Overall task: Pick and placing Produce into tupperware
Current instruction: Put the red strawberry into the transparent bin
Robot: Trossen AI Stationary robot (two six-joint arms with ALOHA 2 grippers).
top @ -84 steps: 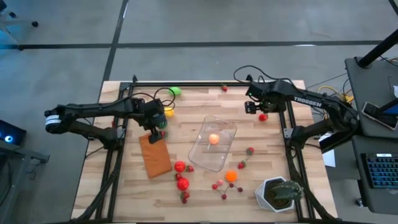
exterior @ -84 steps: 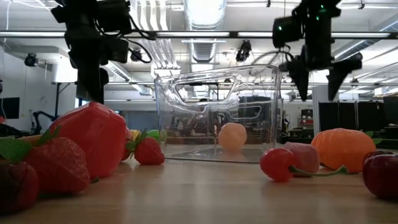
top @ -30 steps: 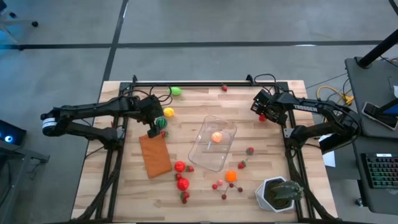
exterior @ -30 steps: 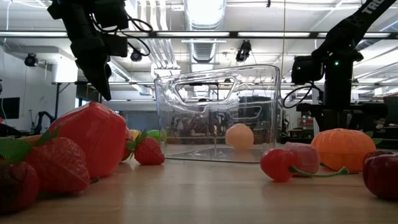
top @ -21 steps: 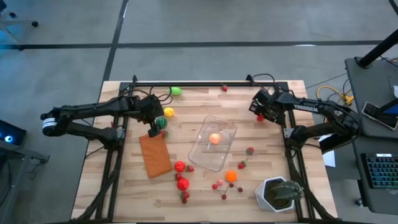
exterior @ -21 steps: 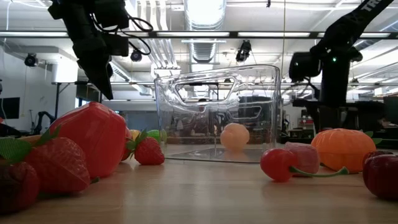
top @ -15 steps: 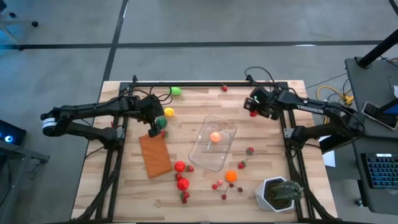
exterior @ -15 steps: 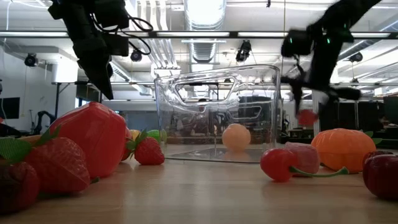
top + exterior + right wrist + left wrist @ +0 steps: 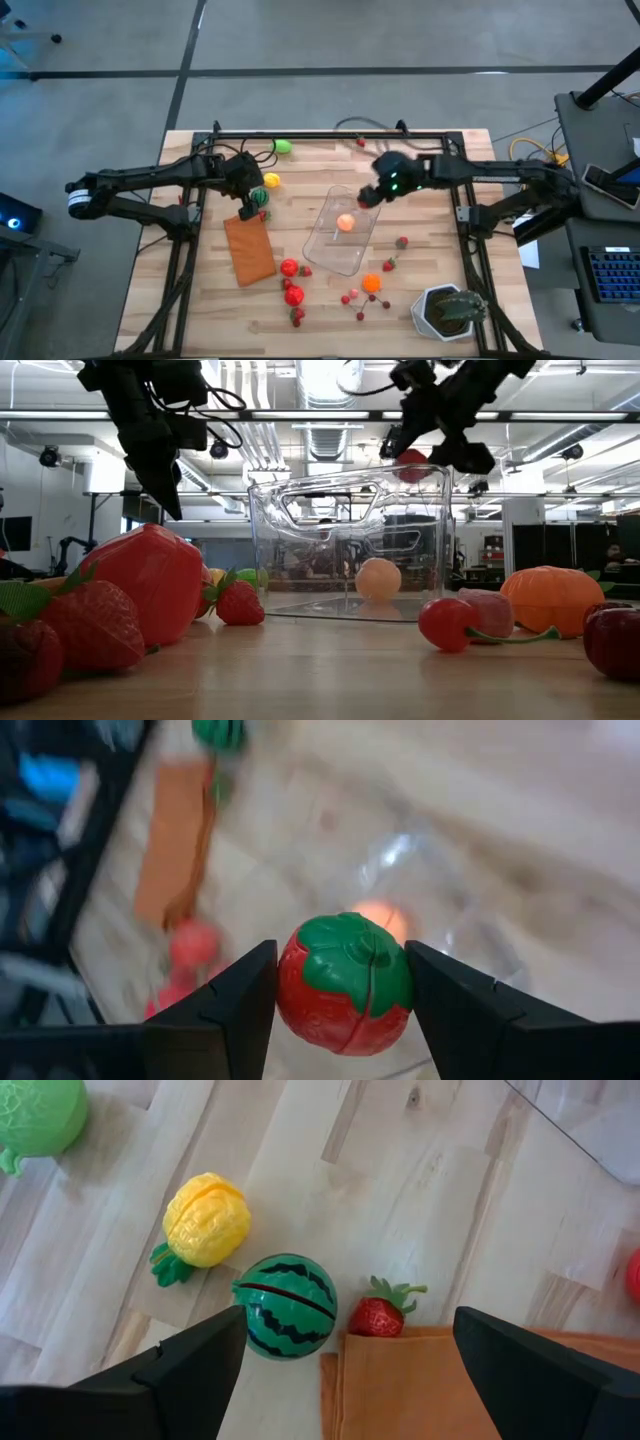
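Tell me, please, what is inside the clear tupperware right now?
The tupperware holds one orange ball-shaped fruit on its floor. The right gripper holds a red tomato above its rim, not yet inside.

The clear tupperware (image 9: 350,540) stands on the wooden tabletop (image 9: 330,670), with a pale orange ball-shaped fruit (image 9: 378,578) inside on its floor. The right gripper (image 9: 425,445) hangs above the container's rim, clamping a small red fruit (image 9: 411,464). The left gripper (image 9: 160,485) hangs apart from the container, above the edge of an orange cloth; its finger spacing cannot be judged. Beside the container lie a small strawberry (image 9: 240,603), a cherry (image 9: 447,624), a pink fruit (image 9: 487,610) and an orange tangerine (image 9: 552,600).
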